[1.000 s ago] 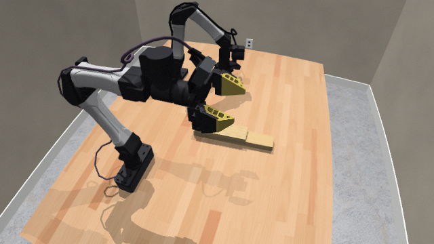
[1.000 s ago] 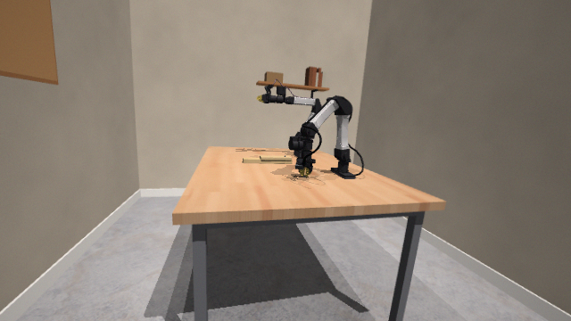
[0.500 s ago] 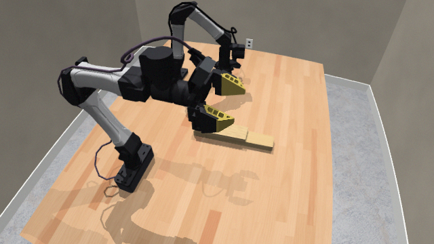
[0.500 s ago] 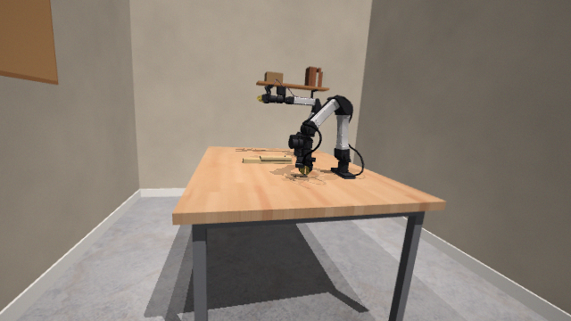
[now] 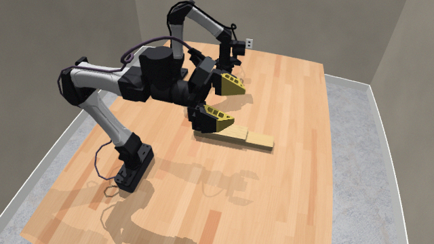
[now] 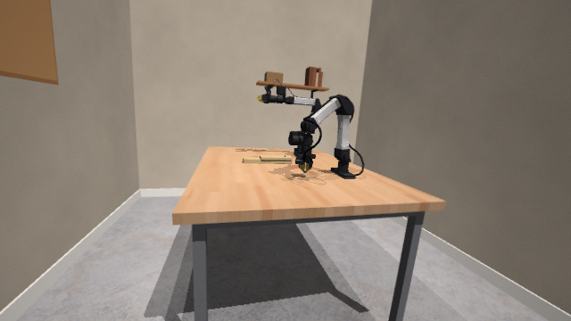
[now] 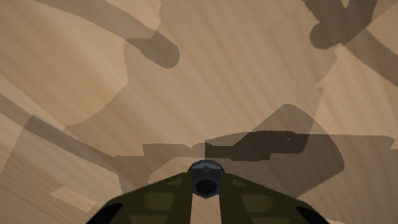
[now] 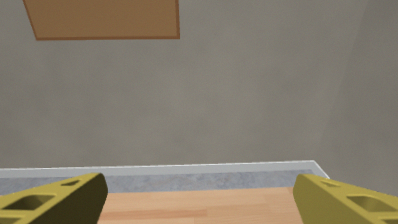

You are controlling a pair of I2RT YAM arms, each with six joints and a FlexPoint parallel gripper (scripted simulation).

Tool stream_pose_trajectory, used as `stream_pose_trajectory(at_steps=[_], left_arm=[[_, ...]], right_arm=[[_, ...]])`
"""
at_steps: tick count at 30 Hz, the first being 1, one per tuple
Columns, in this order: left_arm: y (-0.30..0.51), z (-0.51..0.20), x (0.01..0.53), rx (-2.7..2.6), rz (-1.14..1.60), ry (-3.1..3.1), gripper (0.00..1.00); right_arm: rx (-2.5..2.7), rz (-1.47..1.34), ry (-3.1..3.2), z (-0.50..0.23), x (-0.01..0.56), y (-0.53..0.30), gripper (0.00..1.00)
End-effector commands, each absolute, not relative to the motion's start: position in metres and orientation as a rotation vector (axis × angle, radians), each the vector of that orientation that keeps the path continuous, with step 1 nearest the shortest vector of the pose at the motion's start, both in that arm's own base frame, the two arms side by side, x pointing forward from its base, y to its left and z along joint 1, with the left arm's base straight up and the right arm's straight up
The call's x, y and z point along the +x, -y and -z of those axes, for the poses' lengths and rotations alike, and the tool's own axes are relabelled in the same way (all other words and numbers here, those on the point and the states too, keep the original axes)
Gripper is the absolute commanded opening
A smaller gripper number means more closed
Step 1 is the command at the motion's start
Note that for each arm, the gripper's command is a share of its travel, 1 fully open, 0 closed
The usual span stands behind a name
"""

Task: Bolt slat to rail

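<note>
The left gripper [image 5: 234,70] [image 6: 304,168] [image 7: 205,181] pinches what looks like the dark nut [image 7: 206,171] between its fingertips, low over the table [image 5: 278,190] [image 6: 277,193], while the slat [image 5: 237,131] [image 6: 276,158] lies along the rail [image 5: 261,141] [image 6: 251,160], below the wide-open, unladen right gripper [image 5: 239,105] [image 6: 260,98] [image 8: 200,192].

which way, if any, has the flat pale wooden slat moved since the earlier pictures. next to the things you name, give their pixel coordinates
No, the slat [image 5: 238,132] [image 6: 277,158] has not visibly shifted against the white wall outlet [image 5: 249,43] in the top view.
</note>
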State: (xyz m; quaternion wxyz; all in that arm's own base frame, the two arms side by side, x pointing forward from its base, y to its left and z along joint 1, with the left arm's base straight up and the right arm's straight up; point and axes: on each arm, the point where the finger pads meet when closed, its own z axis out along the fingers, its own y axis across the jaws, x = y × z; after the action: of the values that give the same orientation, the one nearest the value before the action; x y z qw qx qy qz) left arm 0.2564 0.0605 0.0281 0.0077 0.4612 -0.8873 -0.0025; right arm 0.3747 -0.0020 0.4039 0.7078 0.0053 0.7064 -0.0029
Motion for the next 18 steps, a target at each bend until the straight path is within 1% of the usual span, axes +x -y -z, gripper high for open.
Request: stream_pose_trajectory(at_steps=[1,18], left_arm=[[-0.063,-0.044,0.26,1.459,-0.001,2.789,0.14],[-0.063,-0.064,0.259,1.462,-0.003,2.79,0.14]], right_arm=[[0.0,0.0,-1.563,-0.405,0.375,0.0,1.0],[0.0,0.0,-1.563,-0.405,0.375,0.0,1.0]])
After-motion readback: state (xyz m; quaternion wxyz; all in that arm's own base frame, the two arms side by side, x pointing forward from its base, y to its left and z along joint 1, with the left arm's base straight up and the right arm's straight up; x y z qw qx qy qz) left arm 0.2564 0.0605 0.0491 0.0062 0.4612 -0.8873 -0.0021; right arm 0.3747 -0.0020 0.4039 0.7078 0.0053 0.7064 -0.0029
